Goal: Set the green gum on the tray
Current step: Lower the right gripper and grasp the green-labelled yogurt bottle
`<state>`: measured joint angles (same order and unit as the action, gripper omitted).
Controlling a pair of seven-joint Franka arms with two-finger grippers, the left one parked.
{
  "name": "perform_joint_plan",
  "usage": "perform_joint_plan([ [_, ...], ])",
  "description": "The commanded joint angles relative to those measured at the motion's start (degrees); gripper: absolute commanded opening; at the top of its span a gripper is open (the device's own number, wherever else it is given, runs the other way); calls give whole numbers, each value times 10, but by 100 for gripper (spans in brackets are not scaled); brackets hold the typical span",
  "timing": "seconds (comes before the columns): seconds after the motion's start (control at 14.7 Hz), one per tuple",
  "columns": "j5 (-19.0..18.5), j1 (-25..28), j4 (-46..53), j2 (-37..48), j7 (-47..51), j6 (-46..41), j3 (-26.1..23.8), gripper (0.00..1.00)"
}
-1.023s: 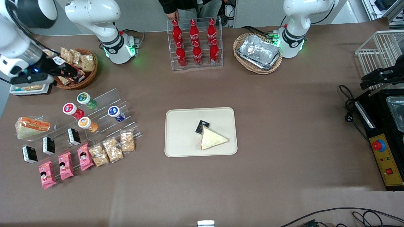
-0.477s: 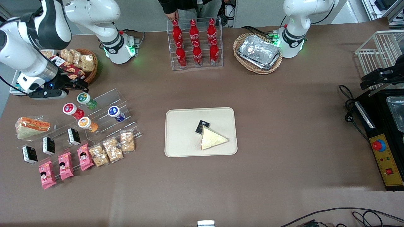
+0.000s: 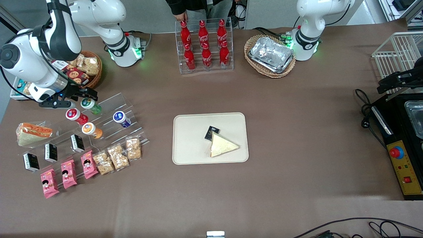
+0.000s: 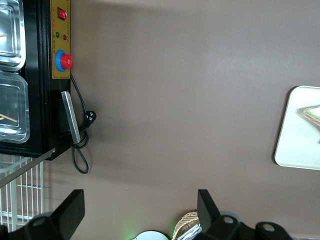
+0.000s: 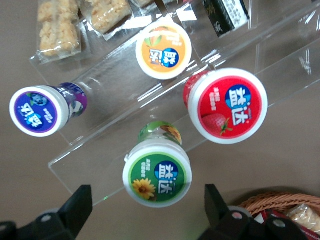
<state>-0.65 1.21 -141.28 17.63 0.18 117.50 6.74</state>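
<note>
The green gum [image 3: 88, 104] [image 5: 157, 172] stands on the top step of the clear acrylic rack [image 3: 109, 115], beside the red-capped bottle [image 3: 74, 115] and well apart from the tray [image 3: 188, 138] in the middle of the counter [image 3: 297, 148]. The tool [image 3: 84, 96] [image 5: 147, 212], which half a second ago hung slightly nearer to the front camera, has come down over the gum's cap, its fingers spread wide to either side and touching nothing.

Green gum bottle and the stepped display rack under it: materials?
Small green gum bottle: likely plastic, glossy white cap, translucent green body. Clear stepped rack: looks acrylic; see-through, with glare. The pincer is open, hovering above the bottle.
</note>
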Motion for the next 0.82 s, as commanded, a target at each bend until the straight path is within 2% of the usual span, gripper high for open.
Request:
perform_joint_plan([
  [0.0, 9, 3, -17, 6, 24, 18, 1, 100],
  [0.75, 9, 0, -26, -23, 69, 58, 1, 100],
])
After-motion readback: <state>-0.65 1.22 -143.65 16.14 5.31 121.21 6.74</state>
